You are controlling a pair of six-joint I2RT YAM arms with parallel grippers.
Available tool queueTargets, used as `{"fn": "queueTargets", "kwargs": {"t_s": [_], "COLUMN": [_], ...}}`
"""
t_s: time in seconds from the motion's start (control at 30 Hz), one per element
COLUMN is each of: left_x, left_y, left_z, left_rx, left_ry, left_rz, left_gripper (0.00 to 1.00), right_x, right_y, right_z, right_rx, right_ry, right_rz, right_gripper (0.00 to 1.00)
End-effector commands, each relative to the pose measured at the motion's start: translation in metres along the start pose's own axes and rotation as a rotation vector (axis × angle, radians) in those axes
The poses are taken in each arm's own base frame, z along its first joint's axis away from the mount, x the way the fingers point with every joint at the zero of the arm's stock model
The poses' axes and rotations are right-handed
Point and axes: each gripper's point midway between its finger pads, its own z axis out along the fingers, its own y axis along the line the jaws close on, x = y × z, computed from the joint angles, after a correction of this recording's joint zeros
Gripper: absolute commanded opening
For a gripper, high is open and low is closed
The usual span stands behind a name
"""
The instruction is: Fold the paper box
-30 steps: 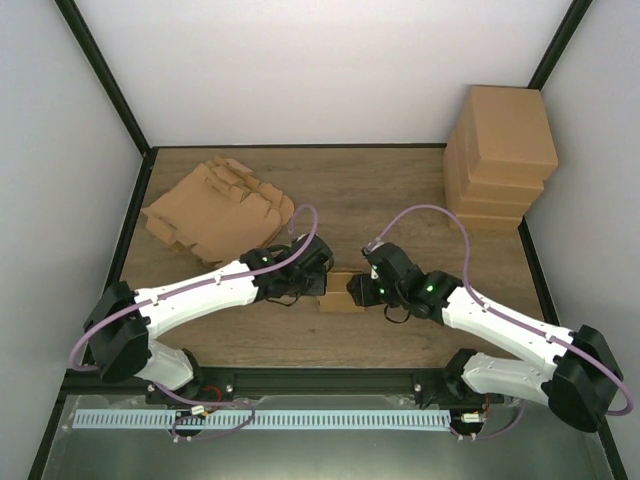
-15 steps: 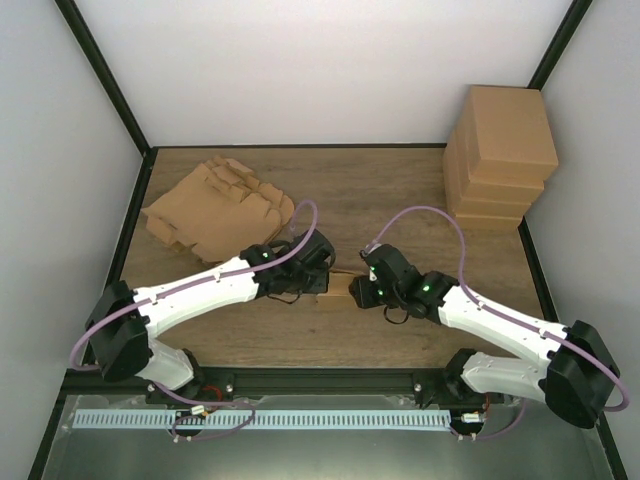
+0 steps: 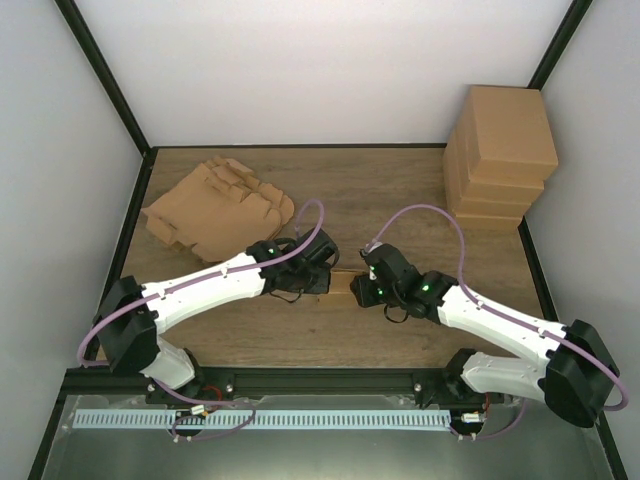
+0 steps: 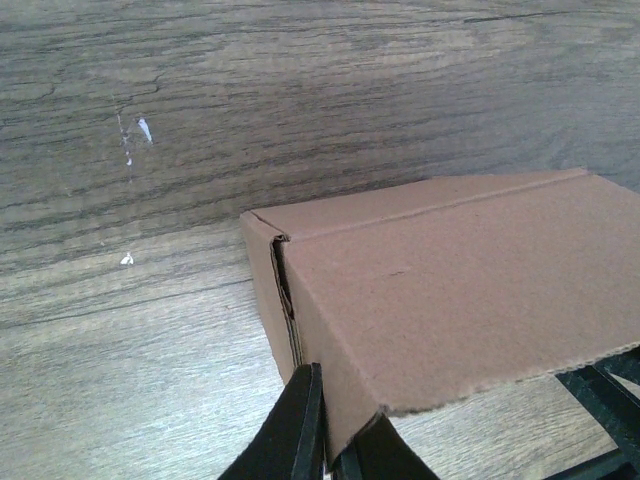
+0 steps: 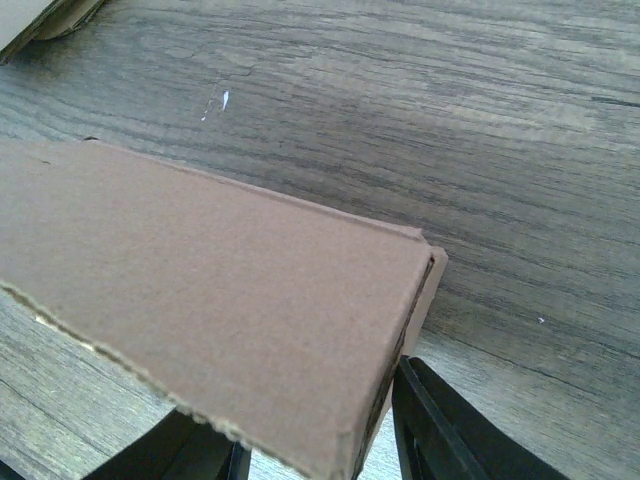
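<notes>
The brown paper box [image 3: 341,284] sits on the wooden table [image 3: 400,200] between my two grippers, its lid folded down. In the left wrist view the box [image 4: 460,290] fills the right half, and my left gripper [image 4: 338,445] is shut on its thin side wall at the near corner. In the right wrist view the box [image 5: 200,270] spans the left and middle, and my right gripper [image 5: 320,440] straddles its end, with one finger [image 5: 440,430] against the side wall and the other under the lid's edge. From above, the left gripper [image 3: 322,279] and right gripper [image 3: 360,290] hide most of the box.
A pile of flat unfolded box blanks [image 3: 215,205] lies at the back left. A stack of finished boxes [image 3: 505,150] stands at the back right. Black frame rails run along the table's edges.
Both grippers have moved a little away from the near edge and closer together, taking the box with them. Less of the box shows between them now.
</notes>
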Motion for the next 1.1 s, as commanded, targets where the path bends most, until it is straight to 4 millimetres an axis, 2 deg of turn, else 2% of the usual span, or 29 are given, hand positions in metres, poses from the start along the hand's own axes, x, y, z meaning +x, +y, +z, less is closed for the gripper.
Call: {"fn": "queueTargets", "kwargs": {"t_s": [0.0, 0.63, 1.07], "left_x": [0.007, 0.013, 0.016], "left_y": [-0.009, 0.016, 0.021], "left_z": [0.004, 0.006, 0.006], "left_rx": [0.036, -0.092, -0.12], "left_ry": [0.043, 0.071, 0.087], "left_rz": [0.021, 0.081, 0.089], "left_gripper": [0.04, 0.04, 0.04], "right_x": [0.007, 0.008, 0.007], "right_y": [-0.002, -0.003, -0.004], "right_z": [0.003, 0.006, 0.007], "right_rx": [0.024, 0.034, 0.042], "right_ry": [0.029, 0.043, 0.044], "right_rz": [-0.033, -0.033, -0.028], "right_gripper": [0.38, 0.38, 0.38]}}
